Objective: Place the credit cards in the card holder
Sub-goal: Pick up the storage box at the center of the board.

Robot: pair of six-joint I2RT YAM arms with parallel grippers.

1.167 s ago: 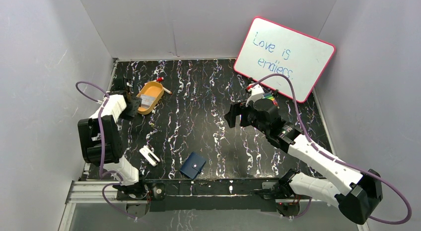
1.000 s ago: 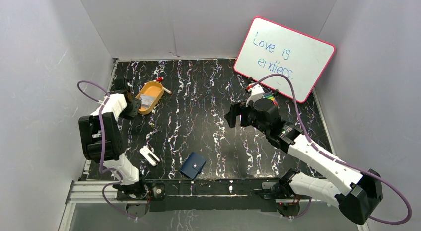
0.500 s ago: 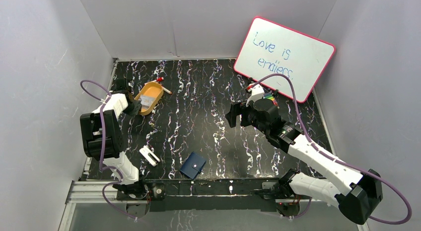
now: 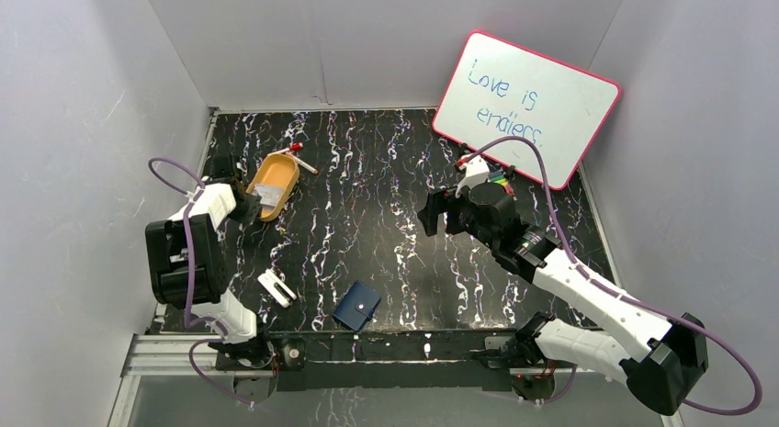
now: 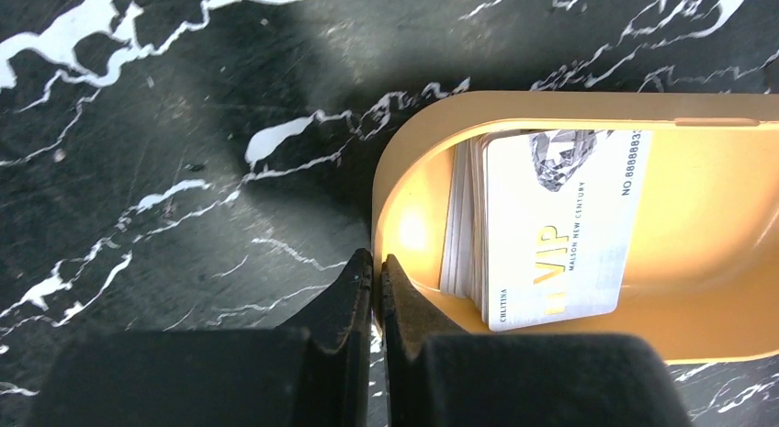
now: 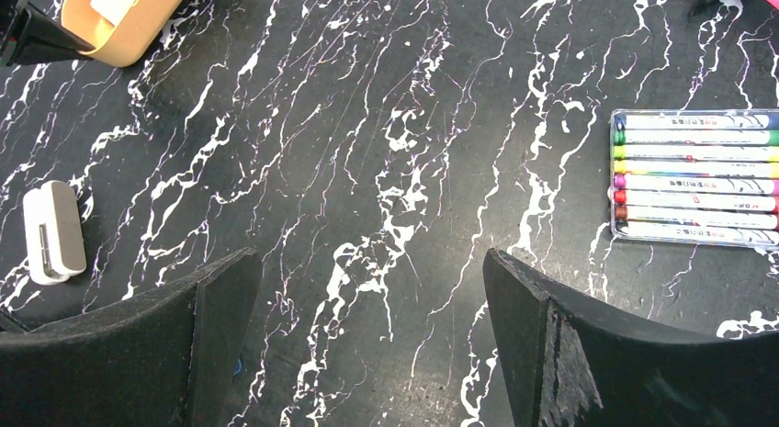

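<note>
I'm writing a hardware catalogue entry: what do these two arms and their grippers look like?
The left arm and right arm have white shells, black joint housings and a looping purple cable each. The left gripper and right gripper have matte black, wedge-shaped fingers.

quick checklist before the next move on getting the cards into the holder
1. Card in the left gripper: not ok. The left gripper is shut at the rim of the orange tray, with no card between its fingers.
2. Cards reachable: ok. The cards sit stacked and uncovered in the tray's end.
3. Card holder open: not ok. The card holder lies folded near the table's front edge.
4. Holder's snap undone: cannot tell.
5. Right gripper free to help: ok. The right gripper is open and empty above the table.
</note>
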